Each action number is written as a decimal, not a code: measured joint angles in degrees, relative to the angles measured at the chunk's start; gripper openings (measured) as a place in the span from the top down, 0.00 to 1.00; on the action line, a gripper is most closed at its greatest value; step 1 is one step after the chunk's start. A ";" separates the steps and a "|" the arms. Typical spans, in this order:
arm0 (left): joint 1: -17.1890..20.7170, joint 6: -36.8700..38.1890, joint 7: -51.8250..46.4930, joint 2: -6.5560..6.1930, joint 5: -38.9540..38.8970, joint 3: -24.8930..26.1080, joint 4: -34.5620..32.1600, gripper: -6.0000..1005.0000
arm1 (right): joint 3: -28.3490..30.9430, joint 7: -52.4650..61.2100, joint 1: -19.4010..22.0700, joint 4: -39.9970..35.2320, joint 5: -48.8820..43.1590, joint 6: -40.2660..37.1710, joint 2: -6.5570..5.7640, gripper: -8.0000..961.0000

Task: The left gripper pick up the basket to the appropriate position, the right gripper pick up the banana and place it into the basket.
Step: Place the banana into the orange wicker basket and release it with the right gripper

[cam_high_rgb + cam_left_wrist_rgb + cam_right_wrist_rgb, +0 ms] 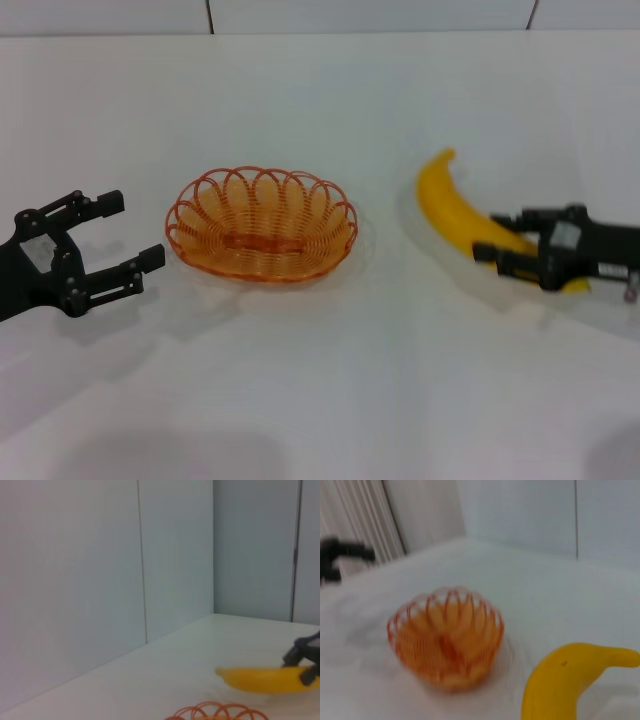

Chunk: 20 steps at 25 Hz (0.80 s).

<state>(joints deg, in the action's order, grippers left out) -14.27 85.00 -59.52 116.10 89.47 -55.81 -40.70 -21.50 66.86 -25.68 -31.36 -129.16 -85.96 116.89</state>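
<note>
The orange wire basket [262,224] stands on the white table at centre. My left gripper [140,230] is open and empty, just left of the basket's rim, not touching it. The yellow banana [455,205] lies right of the basket, its tip pointing away from me. My right gripper [487,236] is shut on the banana's near end, one finger on each side. The left wrist view shows the banana [262,679], the right gripper [306,662] on it and the basket's rim [220,712]. The right wrist view shows the banana [565,680] close up and the basket [445,640] beyond.
The white table [320,380] runs to a pale wall at the back [320,15]. The left gripper shows far off in the right wrist view [340,555]. Nothing else stands on the table.
</note>
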 joint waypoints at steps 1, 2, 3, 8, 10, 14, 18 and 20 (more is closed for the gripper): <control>-0.01 0.00 -0.07 0.00 0.00 0.00 0.03 0.17 | -0.10 -0.40 -0.57 -0.01 1.43 -0.49 0.01 0.51; -0.09 0.00 -0.15 0.00 0.01 0.00 0.14 0.17 | -0.18 -1.28 -1.19 -0.03 2.96 -1.36 0.03 0.51; -0.24 -0.01 -0.29 0.00 0.02 0.00 0.35 0.17 | -0.39 -4.10 -2.97 0.21 5.98 -4.09 0.13 0.51; -1.81 -0.01 -1.79 -0.10 1.23 -0.22 1.96 0.17 | -0.47 -10.00 -7.03 2.90 8.93 -9.91 0.21 0.51; -2.87 -0.01 -2.68 -0.17 3.08 -0.27 2.45 0.17 | -0.52 -12.25 -9.41 4.92 9.28 -11.31 0.21 0.51; -5.20 -0.07 -4.18 -0.16 6.71 -0.12 3.83 0.17 | -1.54 -16.09 -13.44 7.90 9.31 -11.44 0.27 0.51; -7.15 -0.52 -5.48 -0.15 8.27 -0.11 5.17 0.17 | -4.52 -18.99 -16.88 11.03 9.12 -9.05 0.42 0.51; -7.80 -0.51 -5.80 -0.14 8.29 -0.23 5.22 0.17 | -7.05 -19.65 -18.17 12.55 9.13 -5.97 0.46 0.51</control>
<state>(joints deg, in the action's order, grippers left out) -22.07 84.49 -65.31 115.96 97.76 -56.03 -35.48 -28.55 47.22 -43.85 -18.81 -120.03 -91.93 117.35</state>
